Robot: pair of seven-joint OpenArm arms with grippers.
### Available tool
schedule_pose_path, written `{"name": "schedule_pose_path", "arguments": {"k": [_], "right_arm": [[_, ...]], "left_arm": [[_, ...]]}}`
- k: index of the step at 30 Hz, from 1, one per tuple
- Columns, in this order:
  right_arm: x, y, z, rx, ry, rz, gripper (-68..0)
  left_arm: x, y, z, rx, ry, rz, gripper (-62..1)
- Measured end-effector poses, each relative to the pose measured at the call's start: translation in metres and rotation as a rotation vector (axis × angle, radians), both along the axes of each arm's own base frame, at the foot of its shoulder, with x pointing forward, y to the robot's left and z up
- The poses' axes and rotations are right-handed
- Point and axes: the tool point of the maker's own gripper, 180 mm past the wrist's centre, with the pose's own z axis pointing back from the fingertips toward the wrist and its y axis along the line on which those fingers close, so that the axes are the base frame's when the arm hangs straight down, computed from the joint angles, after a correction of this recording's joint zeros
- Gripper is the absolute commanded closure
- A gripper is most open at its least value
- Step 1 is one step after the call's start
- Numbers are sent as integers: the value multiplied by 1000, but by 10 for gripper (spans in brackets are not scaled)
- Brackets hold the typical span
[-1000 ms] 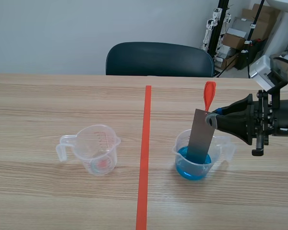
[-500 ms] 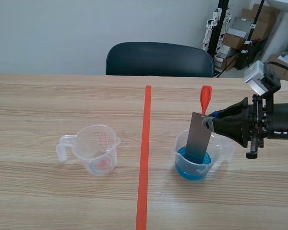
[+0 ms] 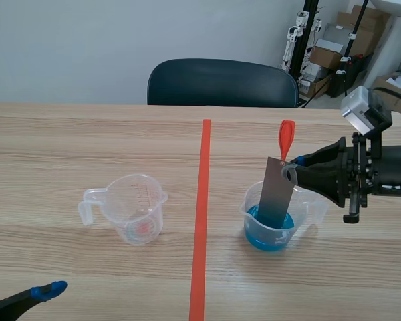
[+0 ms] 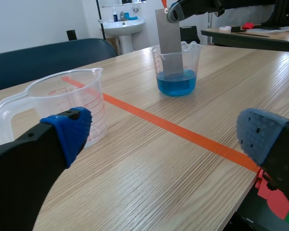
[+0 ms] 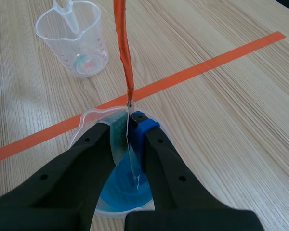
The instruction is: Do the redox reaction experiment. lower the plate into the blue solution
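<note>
A grey metal plate (image 3: 277, 192) with an orange ribbon (image 3: 287, 137) on its top hangs tilted in a clear beaker of blue solution (image 3: 270, 227), its lower end in the liquid. My right gripper (image 3: 295, 168) is shut on the plate's upper edge. In the right wrist view the plate (image 5: 131, 153) shows edge-on between the fingers, over the blue beaker (image 5: 116, 195), with the ribbon (image 5: 122, 48) rising ahead. My left gripper (image 4: 164, 139) is open and low near the table's front, holding nothing; only one blue fingertip (image 3: 48, 291) of it shows in the scene view.
An empty clear measuring beaker (image 3: 132, 208) stands left of the orange tape line (image 3: 201, 221), just ahead of my left gripper's one finger (image 4: 67, 132). A dark chair (image 3: 222, 81) stands behind the table. Boxes and equipment crowd the back right corner.
The plate has sunk a little deeper into the blue beaker with the right gripper. The left gripper's blue fingertip has come into the scene view at the front left.
</note>
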Motion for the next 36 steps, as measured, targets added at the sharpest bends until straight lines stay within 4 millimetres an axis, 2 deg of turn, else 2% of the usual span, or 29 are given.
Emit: {"name": "schedule_pose_path", "arguments": {"k": [36], "right_arm": [[-1, 0, -1, -10, -8, 11, -6]], "left_arm": [[1, -1, 1, -3, -6, -1, -623]]}}
